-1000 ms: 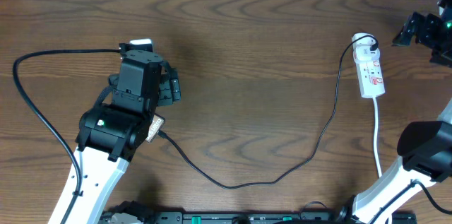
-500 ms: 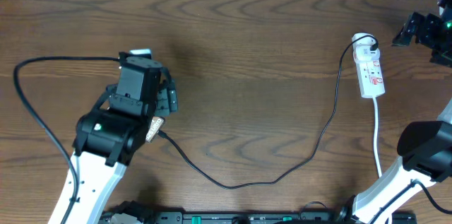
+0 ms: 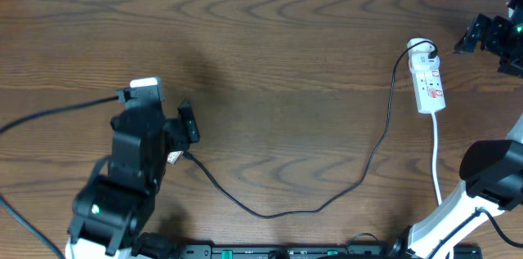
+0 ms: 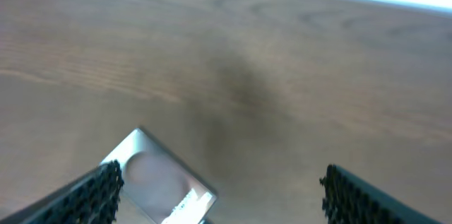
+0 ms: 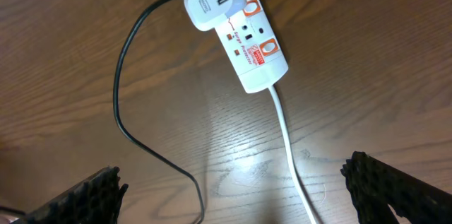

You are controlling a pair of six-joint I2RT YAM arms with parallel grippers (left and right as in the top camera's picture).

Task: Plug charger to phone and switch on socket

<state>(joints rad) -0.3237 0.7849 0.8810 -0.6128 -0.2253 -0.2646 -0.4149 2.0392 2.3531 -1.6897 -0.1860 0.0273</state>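
**Status: mains end in; phone end unconfirmed; switch looks pending**

Table [image 3: 286, 46]: plain wood, work areas at far left and far right. L arm [image 3: 122, 181] lies over the front-left area and hides most of what's beneath it.

Power strip [image 5: 247, 37], far right: white adapter [image 5: 208, 5] is seated in its end outlet, so mains end = done. There's a small red spot beside the adapter; can't tell if it's a lit indicator. Treat the switch as not confirmed.

Phone [image 4: 159, 181]: flat slab, one corner showing low in the L wrist view, blurred. Overhead shows only a tan sliver at the arm's edge.

Charger cable [image 5: 118, 93]: leaves the adapter, loops across the table and ends at that sliver. Tip is too small to tell if seated. My read: prob. plugged, but verify.

L gripper [image 4: 220, 174]: jaws wide, holding nothing. Phone corner sits nearer its left finger; contact unclear.

R gripper [image 5: 233, 171]: jaws wide, empty, above bare table, near the strip, not touching.

Left for you: confirm the tip, then press the switch w/ the R gripper.
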